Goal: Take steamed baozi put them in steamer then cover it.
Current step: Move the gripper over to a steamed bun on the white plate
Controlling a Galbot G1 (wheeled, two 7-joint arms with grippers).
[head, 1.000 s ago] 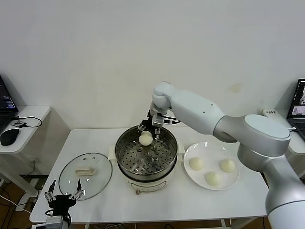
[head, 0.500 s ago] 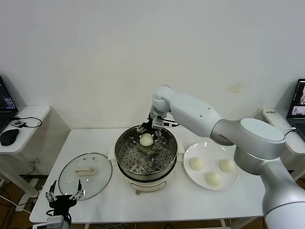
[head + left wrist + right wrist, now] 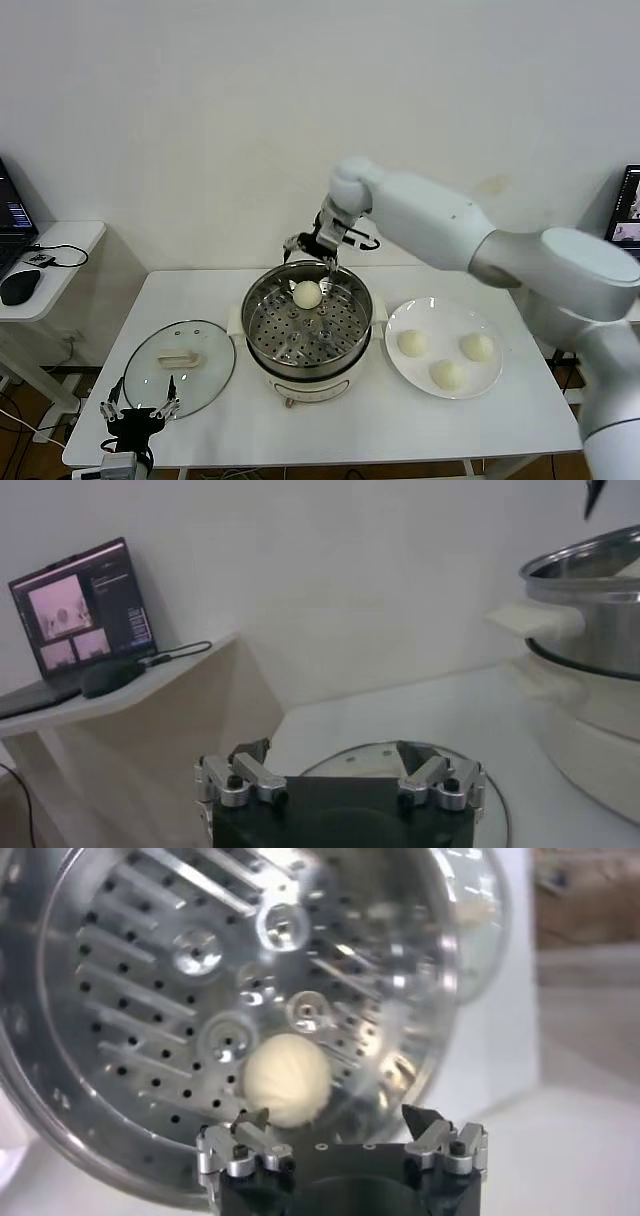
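Observation:
The steel steamer [image 3: 262, 312] stands mid-table on its white base. One cream baozi [image 3: 307, 294] lies on the perforated tray at the far side; it also shows in the right wrist view [image 3: 287, 1079]. My right gripper [image 3: 312, 251] is open and empty, raised just above the pot's far rim; in its own view [image 3: 338, 1120] the jaws stand wide apart above the bun. Three baozi [image 3: 411, 343] lie on the white plate [image 3: 470, 384]. The glass cover [image 3: 180, 365] lies flat left of the pot. My left gripper [image 3: 139, 411] hangs open at the table's front-left edge.
A side desk [image 3: 50, 245] with a mouse and laptop stands at the far left. In the left wrist view the pot's side handle [image 3: 530, 620] and the lid's rim [image 3: 490, 790] show. A second laptop [image 3: 628, 215] sits at the right edge.
My right gripper let go of the baozi on the steamer tray and rose up and back above the pot's far rim. The left arm barely moved.

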